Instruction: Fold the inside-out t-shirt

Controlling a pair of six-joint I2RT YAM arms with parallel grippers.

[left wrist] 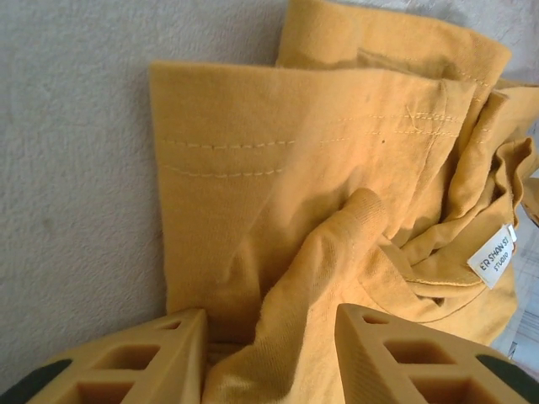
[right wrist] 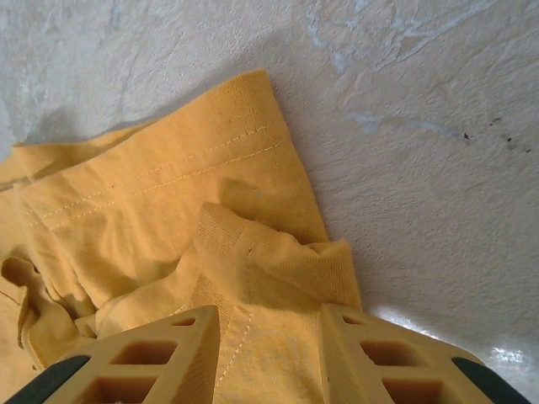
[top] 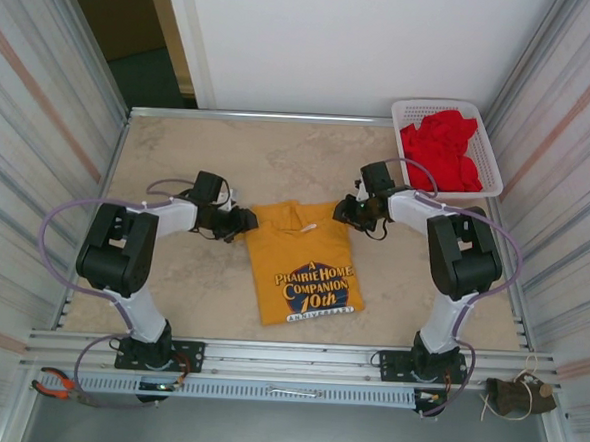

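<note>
1. The mustard t-shirt (top: 307, 267) lies at centre frame on the table (top: 179, 154) (blue print facing up).
2. The left gripper (top: 243, 221) straddles bunched cloth at the shirt's upper-left corner; whether it clamps is unclear.
3. The right gripper (top: 346, 212) straddles the upper-right sleeve, its hold equally unclear.

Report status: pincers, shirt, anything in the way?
Left pincer, right pincer: each straddles a bunched fold at far end of t-shirt, grip unconfirmed. Body flat, print up. Nearby: red garments in basket, well clear.
</note>
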